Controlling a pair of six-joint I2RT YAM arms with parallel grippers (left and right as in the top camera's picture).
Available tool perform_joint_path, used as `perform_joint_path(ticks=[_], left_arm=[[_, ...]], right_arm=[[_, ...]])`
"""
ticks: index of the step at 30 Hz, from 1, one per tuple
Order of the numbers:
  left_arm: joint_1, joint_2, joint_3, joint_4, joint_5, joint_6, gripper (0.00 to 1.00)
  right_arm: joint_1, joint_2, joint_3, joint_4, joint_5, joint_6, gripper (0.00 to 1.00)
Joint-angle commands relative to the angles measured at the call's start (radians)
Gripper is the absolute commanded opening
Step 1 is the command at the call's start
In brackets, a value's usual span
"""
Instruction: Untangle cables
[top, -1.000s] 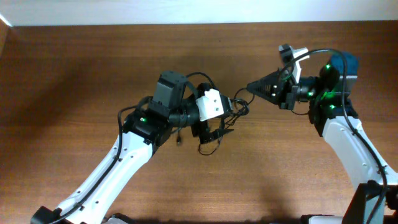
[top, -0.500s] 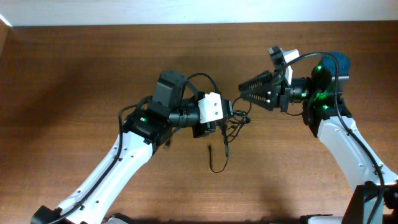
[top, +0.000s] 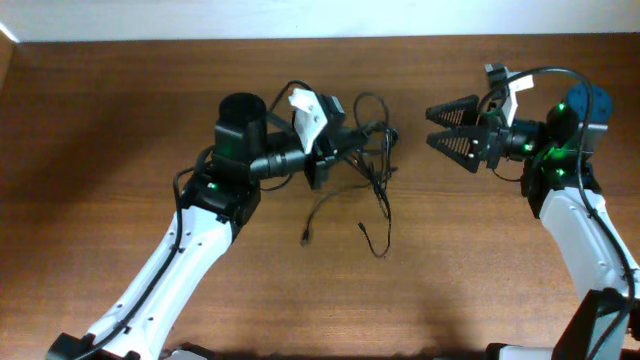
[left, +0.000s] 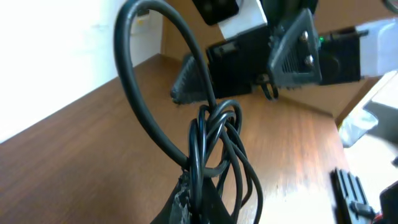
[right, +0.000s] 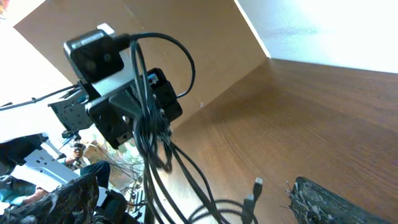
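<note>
**Bundle held up near the far edge, right tool spread and empty**

The brown wooden surface (top: 110, 110) is bare wood over its whole left side, along the near edge and in both far corners. The only clutter sits near the far edge, about midway between the left and right edges.

There the left tool (top: 340, 150) is pinched on the thin black cables (top: 383, 137), a knotted bundle with small plug ends. The left wrist view shows the strands (left: 205, 143) rising out of its dark fingers in tangled loops. Loose tails hang toward the middle of the surface, and two plug ends (top: 305, 238) are well apart from either arm.

The left arm reaches from the near left corner, forearm angled toward the far edge and wrist turned right. The right arm comes up along the right edge with its wrist pointing left. The right tool (top: 430, 127) has its two triangular fingers spread, holds nothing, and is near the bundle but apart from it.
</note>
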Motion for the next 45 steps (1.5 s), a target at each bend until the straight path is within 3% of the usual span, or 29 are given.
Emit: perform_joint_path(ticks=[1, 4, 8, 11, 17, 23, 26, 33, 38, 45], left_arm=[[0.002, -0.009, 0.007, 0.075, 0.018, -0.139, 0.0], [0.002, -0.009, 0.007, 0.102, -0.002, -0.226, 0.0], [0.001, -0.009, 0.007, 0.107, -0.182, -0.576, 0.0], [0.001, -0.009, 0.007, 0.107, -0.282, -0.747, 0.0], [0.001, -0.009, 0.007, 0.112, -0.298, -0.764, 0.0], [0.001, -0.009, 0.007, 0.241, -0.307, -0.968, 0.0], [0.001, -0.009, 0.007, 0.241, -0.324, -0.986, 0.0], [0.001, -0.009, 0.007, 0.23, -0.42, -1.304, 0.0], [0.001, -0.009, 0.007, 0.226, -0.512, -1.346, 0.0], [0.001, -0.009, 0.007, 0.147, -0.661, -1.599, 0.0]], right_arm=[[-0.005, -0.001, 0.008, 0.001, -0.035, 0.0, 0.99], [-0.005, -0.001, 0.008, 0.016, -0.035, 0.0, 0.99], [-0.005, -0.001, 0.008, 0.03, -0.035, 0.0, 0.99], [-0.005, -0.001, 0.008, 0.03, -0.035, 0.001, 0.99], [0.008, -0.001, 0.008, 0.03, -0.035, 0.003, 0.99], [0.02, -0.001, 0.008, 0.03, -0.035, 0.0, 0.99], [0.02, -0.001, 0.008, 0.03, -0.035, 0.0, 0.99], [0.02, -0.001, 0.008, 0.029, -0.035, 0.004, 0.99], [0.02, -0.001, 0.007, 0.015, -0.02, 0.072, 0.99], [0.02, -0.001, 0.007, -0.004, 0.074, 0.171, 0.99]])
